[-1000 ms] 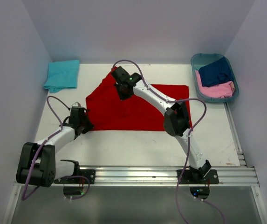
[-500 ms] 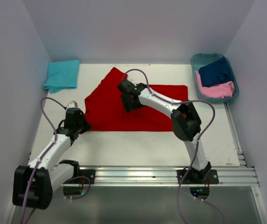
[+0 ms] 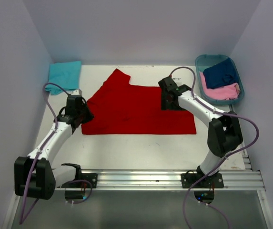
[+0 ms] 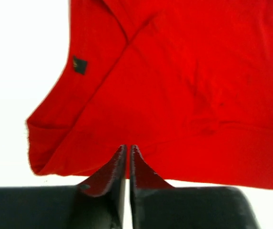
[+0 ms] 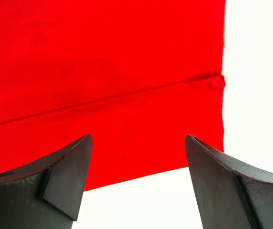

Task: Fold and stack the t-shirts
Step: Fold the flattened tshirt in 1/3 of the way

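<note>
A large red t-shirt (image 3: 136,110) lies spread flat on the white table, one sleeve pointing to the far left. My left gripper (image 3: 84,116) sits at its left edge. In the left wrist view the left gripper (image 4: 127,147) has its fingers only a thin slit apart over the red t-shirt (image 4: 188,86), with nothing pinched. My right gripper (image 3: 166,100) hovers over the shirt's far right part. In the right wrist view the right gripper (image 5: 137,140) is wide open and empty above the hem of the red t-shirt (image 5: 103,71). A folded turquoise t-shirt (image 3: 64,75) rests at the far left corner.
A teal oval basket (image 3: 199,62) stands at the far right and holds a navy t-shirt (image 3: 220,72) and a pink t-shirt (image 3: 220,91). White walls close in the left, far and right sides. A metal rail (image 3: 141,179) runs along the near edge.
The right gripper opened above the red shirt and swung from its far left part to its far right. The left gripper moved farther away and its jaws parted slightly. The shirt now lies wider.
</note>
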